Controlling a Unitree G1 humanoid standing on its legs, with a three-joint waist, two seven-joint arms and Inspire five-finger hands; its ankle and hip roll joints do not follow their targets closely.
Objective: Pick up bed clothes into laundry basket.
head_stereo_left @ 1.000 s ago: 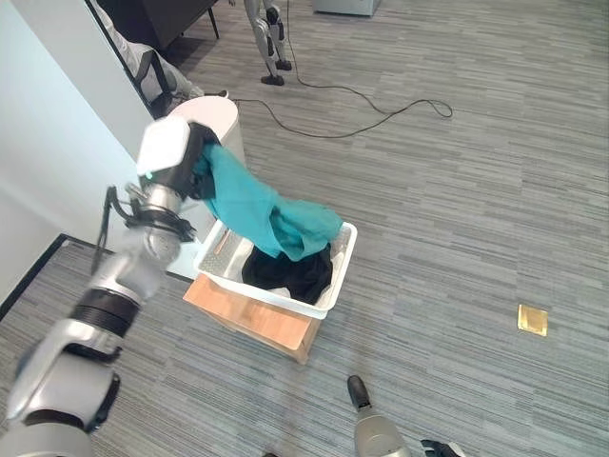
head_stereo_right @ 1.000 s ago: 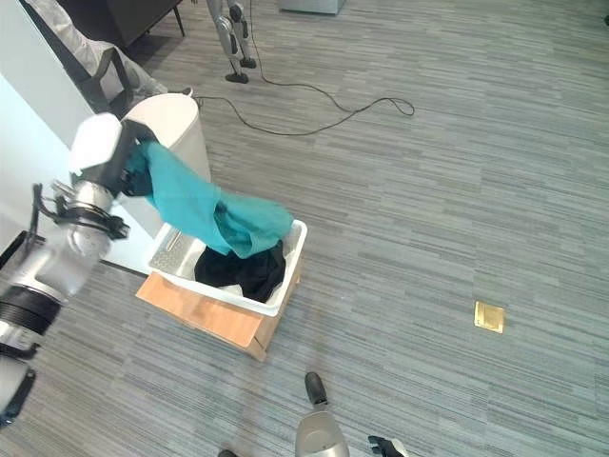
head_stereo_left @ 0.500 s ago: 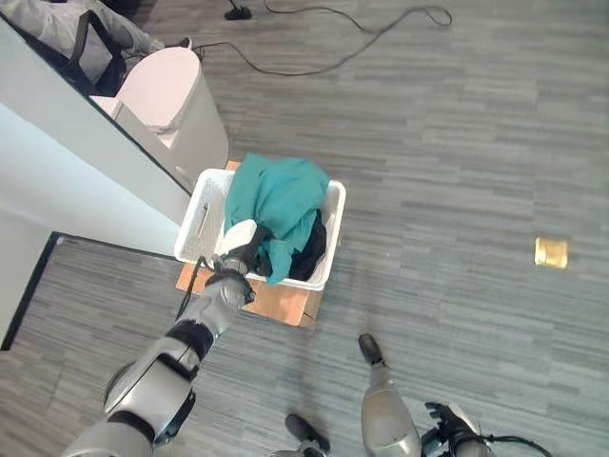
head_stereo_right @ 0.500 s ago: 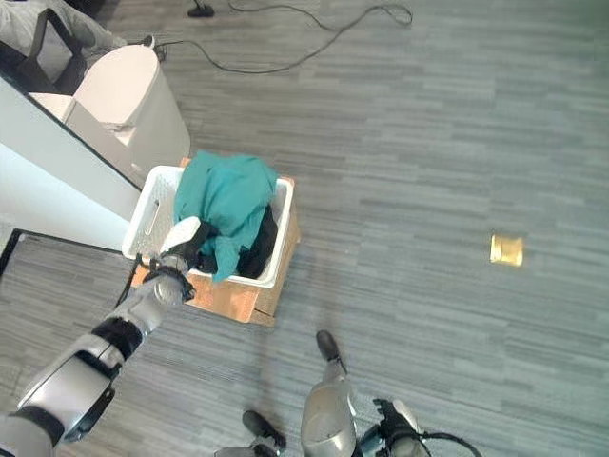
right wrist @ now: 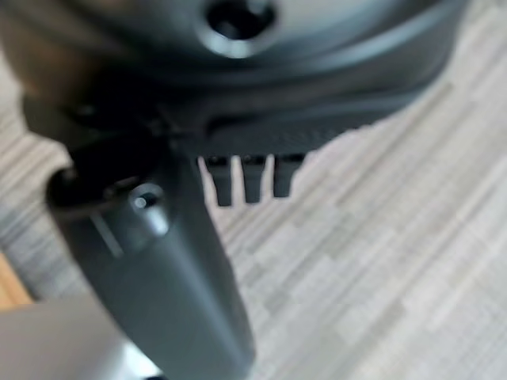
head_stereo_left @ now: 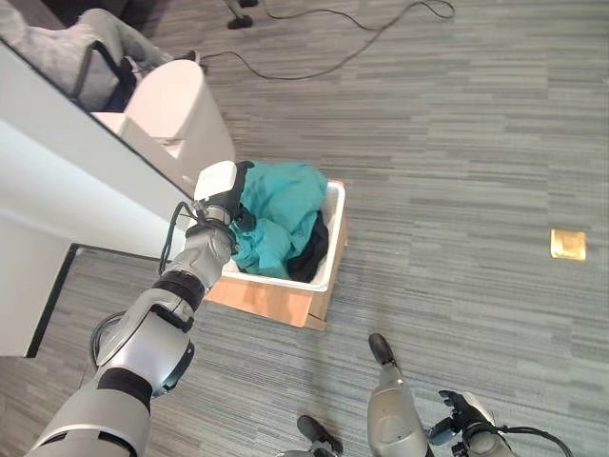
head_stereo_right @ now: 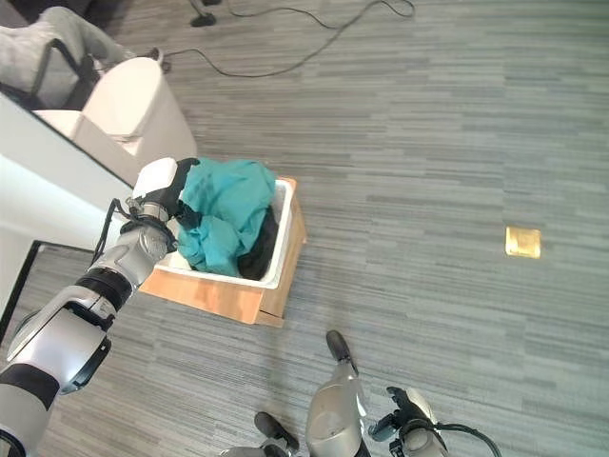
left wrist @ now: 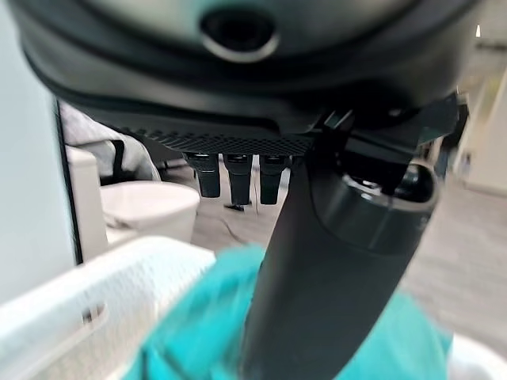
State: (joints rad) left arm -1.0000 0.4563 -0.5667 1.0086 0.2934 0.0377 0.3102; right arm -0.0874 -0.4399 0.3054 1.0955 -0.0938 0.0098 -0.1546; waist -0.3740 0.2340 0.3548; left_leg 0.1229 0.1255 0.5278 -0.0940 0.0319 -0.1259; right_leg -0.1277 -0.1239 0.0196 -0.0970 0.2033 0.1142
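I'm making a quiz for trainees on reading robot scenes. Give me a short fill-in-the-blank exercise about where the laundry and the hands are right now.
1. The teal garment lies in the white ____, on top of a black garment.
2. The basket sits on a ____ box.
3. The robot's ____ hand is at the basket's edge, against the teal garment.
4. The right hand hangs over the grey striped ____.

Missing words: basket; wooden; left; floor
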